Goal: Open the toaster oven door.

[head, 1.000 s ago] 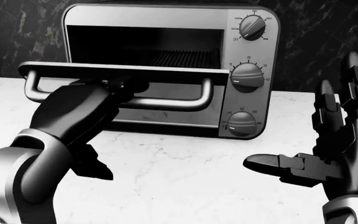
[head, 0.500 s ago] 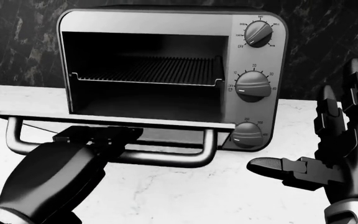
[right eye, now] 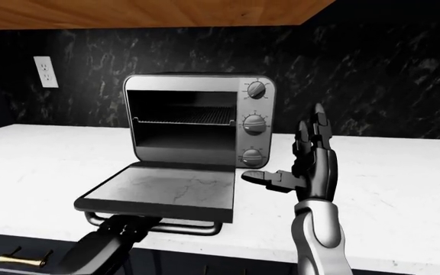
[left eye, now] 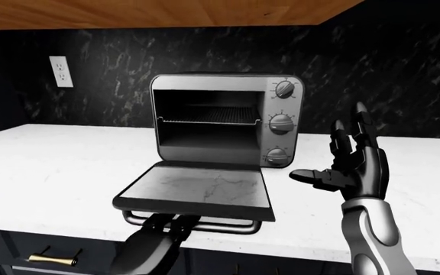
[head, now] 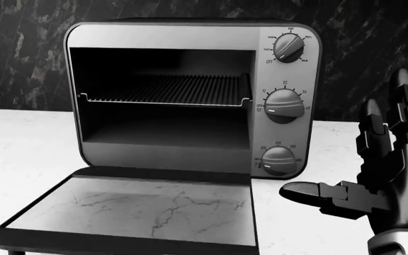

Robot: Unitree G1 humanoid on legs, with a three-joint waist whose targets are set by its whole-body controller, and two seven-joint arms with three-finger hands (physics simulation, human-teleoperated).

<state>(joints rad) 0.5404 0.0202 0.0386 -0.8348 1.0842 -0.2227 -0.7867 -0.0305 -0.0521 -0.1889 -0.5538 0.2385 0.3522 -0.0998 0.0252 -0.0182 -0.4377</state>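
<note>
The silver toaster oven (left eye: 228, 117) stands on the white marble counter (left eye: 52, 166), with three knobs down its right side. Its door (left eye: 197, 192) lies folded down flat, reaching toward the counter's near edge, and the wire rack (head: 165, 87) inside shows. My left hand (left eye: 173, 220) is under the door's near edge, its fingers closed round the bar handle (left eye: 232, 227). It is out of the head view. My right hand (left eye: 328, 154) is open, fingers up and thumb pointing left, held in the air to the right of the oven and touching nothing.
A dark marble backsplash (left eye: 403, 86) rises behind the oven, with a wall outlet (left eye: 60, 71) at the left. A wooden cabinet (left eye: 166, 11) hangs above. Dark drawers with a brass pull (left eye: 52, 260) sit below the counter edge.
The door has swung from partly open down to fully open. My left hand has gone down with the handle and dropped out of the head view. The right hand has hardly moved.
</note>
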